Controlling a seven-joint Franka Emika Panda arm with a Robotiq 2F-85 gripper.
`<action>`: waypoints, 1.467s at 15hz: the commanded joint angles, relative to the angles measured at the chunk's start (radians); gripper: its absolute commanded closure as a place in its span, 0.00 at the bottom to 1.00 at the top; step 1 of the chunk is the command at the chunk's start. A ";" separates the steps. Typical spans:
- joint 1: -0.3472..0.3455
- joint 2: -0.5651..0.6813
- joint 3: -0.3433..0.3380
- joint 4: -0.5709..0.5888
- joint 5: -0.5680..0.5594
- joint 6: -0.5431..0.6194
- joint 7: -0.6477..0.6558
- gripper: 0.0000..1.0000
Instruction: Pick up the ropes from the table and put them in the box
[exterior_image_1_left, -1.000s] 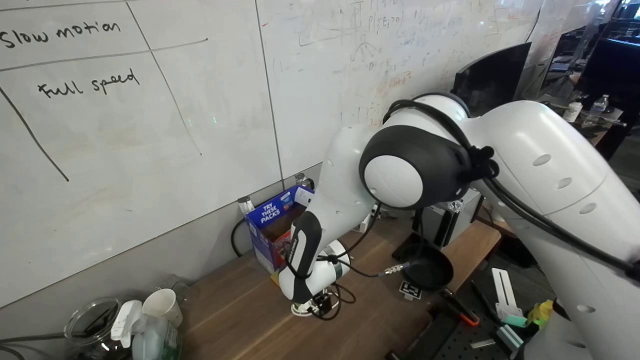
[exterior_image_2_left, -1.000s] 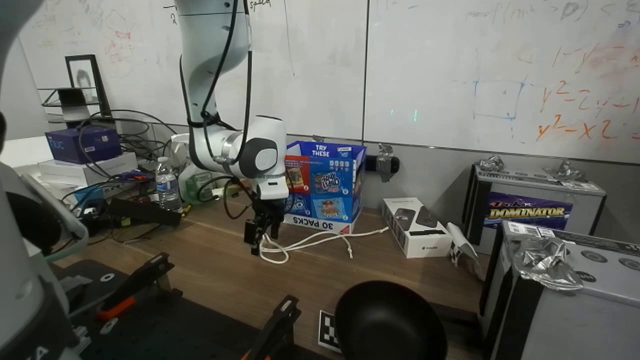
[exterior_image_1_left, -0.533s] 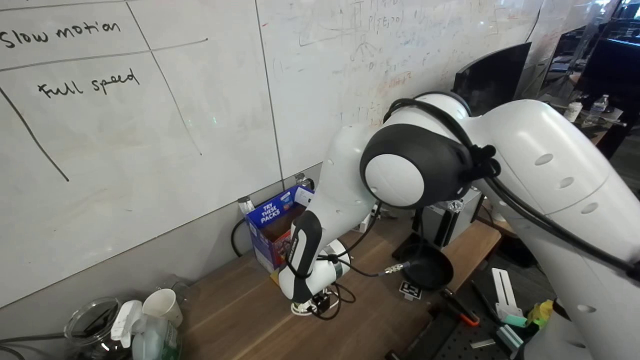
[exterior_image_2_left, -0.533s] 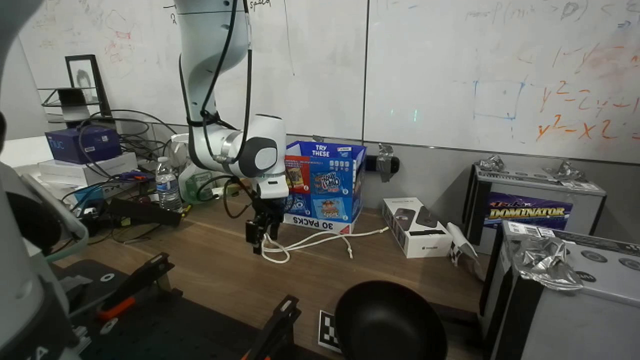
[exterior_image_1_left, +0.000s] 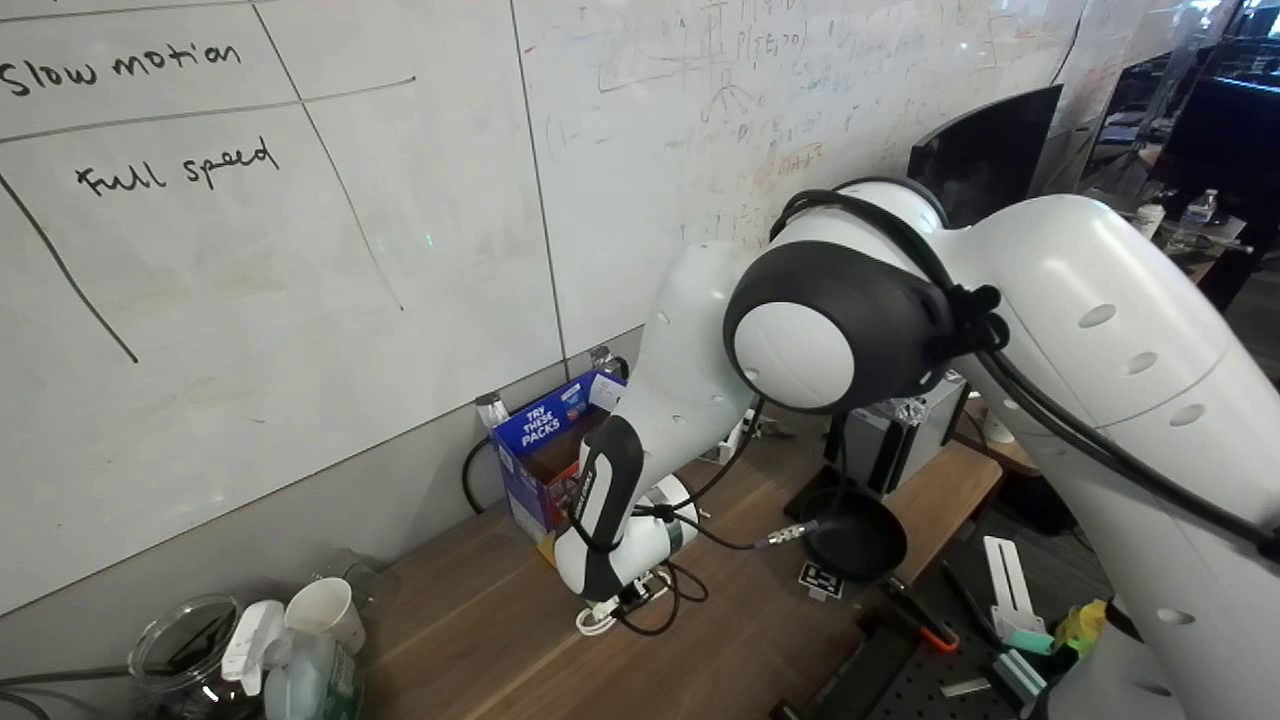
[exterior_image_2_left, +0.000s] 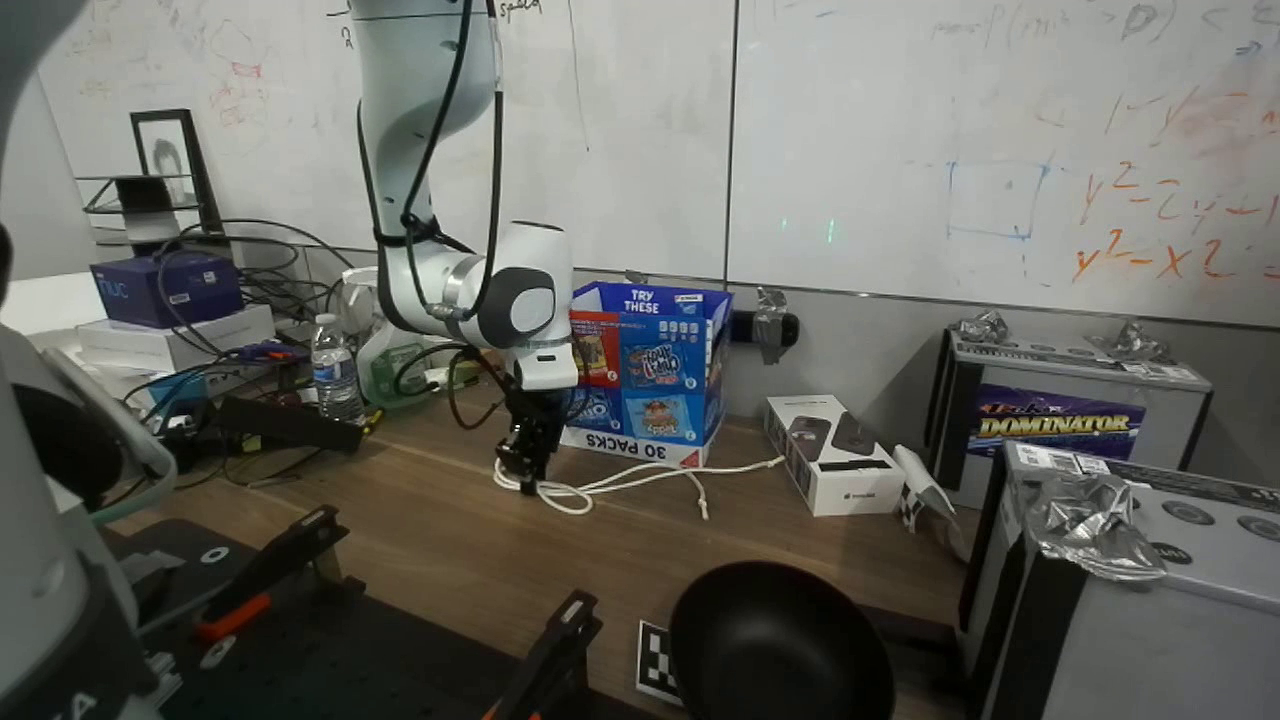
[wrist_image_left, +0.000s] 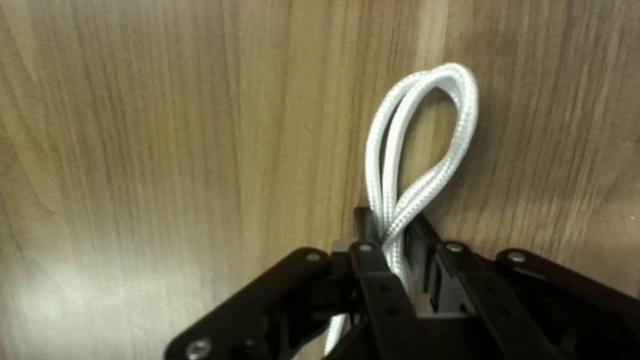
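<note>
The white ropes (exterior_image_2_left: 568, 511) lie on the wooden table, with loose ends trailing toward a white phone box. My gripper (exterior_image_2_left: 525, 482) is low at their looped end, in front of the snack box. In the wrist view, the gripper (wrist_image_left: 391, 227) is shut on several strands, which bunch between the fingertips. A white rope loop (wrist_image_left: 465, 120) sticks out past them, and another strand passes behind the left finger. The blue snack box (exterior_image_2_left: 650, 445) stands against the wall, its open top visible in an exterior view (exterior_image_1_left: 540, 432); there, the arm partly covers it, and a bit of rope (exterior_image_1_left: 596, 624) shows.
The white phone box (exterior_image_2_left: 835, 455) sits right of the snack box. Nearer the camera is a black pan (exterior_image_2_left: 780, 640) beside a checkered marker (exterior_image_2_left: 657, 662). Grey metal cases (exterior_image_2_left: 1130, 600) stand on the right. A spray bottle (exterior_image_1_left: 300, 670) and a paper cup (exterior_image_1_left: 327, 612) stand near the whiteboard wall.
My gripper has come together on the rope strands. The looped rope end has shifted and bunched around the fingertips. The box has not moved.
</note>
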 joint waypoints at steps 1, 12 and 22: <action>0.007 -0.031 -0.008 -0.035 -0.013 -0.005 0.003 0.92; 0.117 -0.370 -0.153 -0.276 -0.163 -0.069 0.044 0.88; 0.064 -0.778 -0.141 -0.213 -0.703 -0.444 0.289 0.88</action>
